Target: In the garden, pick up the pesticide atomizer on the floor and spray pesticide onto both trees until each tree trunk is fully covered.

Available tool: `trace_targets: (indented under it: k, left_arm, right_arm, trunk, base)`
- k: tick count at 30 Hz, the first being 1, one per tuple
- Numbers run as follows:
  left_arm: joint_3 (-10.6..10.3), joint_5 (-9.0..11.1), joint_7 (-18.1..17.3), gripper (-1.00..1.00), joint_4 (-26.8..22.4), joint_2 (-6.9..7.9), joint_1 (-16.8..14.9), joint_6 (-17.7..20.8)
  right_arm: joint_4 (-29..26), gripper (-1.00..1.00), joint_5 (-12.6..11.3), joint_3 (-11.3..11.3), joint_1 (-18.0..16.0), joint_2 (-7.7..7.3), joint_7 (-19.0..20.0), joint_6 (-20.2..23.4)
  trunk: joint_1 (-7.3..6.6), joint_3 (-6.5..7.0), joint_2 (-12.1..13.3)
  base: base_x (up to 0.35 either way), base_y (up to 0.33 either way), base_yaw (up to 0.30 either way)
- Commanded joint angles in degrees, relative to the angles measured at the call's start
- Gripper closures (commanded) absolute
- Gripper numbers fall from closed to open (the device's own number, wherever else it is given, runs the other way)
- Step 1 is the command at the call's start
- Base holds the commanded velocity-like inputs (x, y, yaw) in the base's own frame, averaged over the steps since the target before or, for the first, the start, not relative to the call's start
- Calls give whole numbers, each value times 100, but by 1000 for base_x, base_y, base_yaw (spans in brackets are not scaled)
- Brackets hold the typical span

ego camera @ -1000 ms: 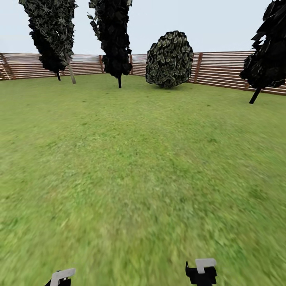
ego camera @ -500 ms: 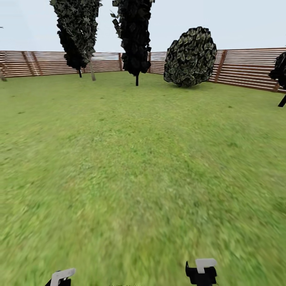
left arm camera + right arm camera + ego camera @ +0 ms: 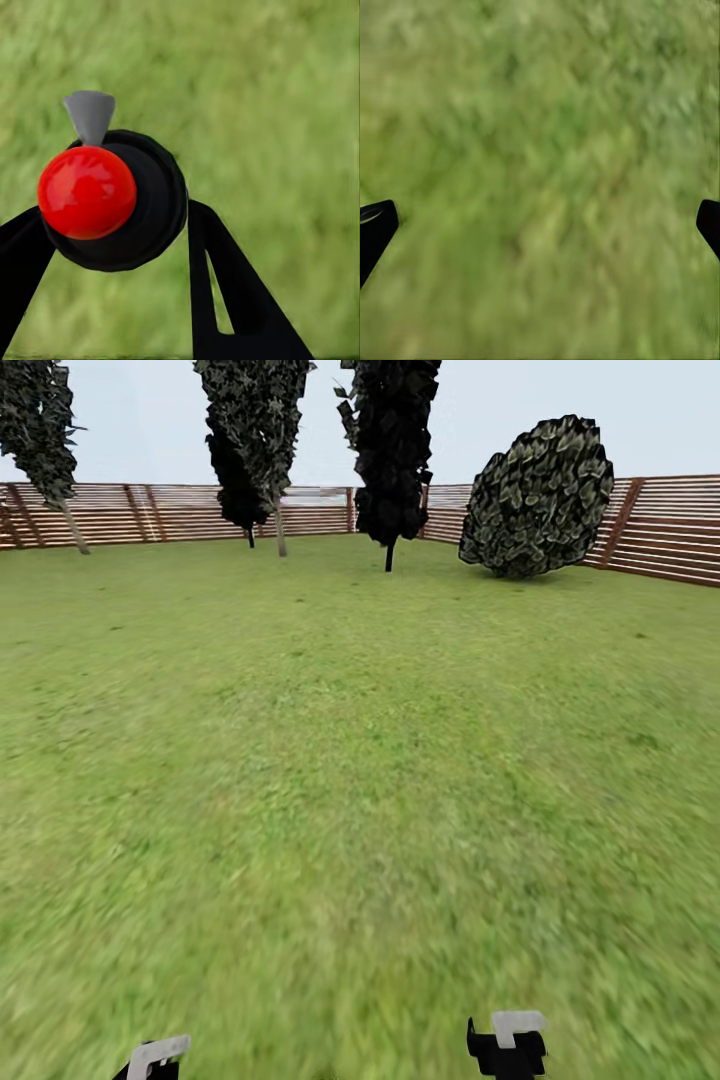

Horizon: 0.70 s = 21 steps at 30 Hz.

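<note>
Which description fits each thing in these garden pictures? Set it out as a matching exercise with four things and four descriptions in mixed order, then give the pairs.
Things:
1. pesticide atomizer
2. right gripper
3. round bush
4. wooden fence

Descriptions:
A. brown horizontal slats along the lawn's far edge
B. black with a red knob, between the left gripper's fingers
C. open, with nothing but grass between its fingers
D. dark and leafy, standing in front of the slats at the head view's right

Pairs: 1-B, 2-C, 3-D, 4-A
</note>
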Motion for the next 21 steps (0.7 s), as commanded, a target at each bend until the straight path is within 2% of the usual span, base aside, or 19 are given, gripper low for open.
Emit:
trace_targets:
  k: [1,21]
  left_arm:
    - [19,-60,33,100,9,1,-6,-21]
    - [22,-59,33,100,8,-1,-6,-22]
  right_arm:
    - [4,-100,-59,52,-2,0,-13,-22]
    - [4,-100,-59,52,-2,0,-13,-26]
  trunk:
    - [-1,-9,-2]
    - [-1,-103,-2]
  base:
    - [0,0,272]
    - [0,0,272]
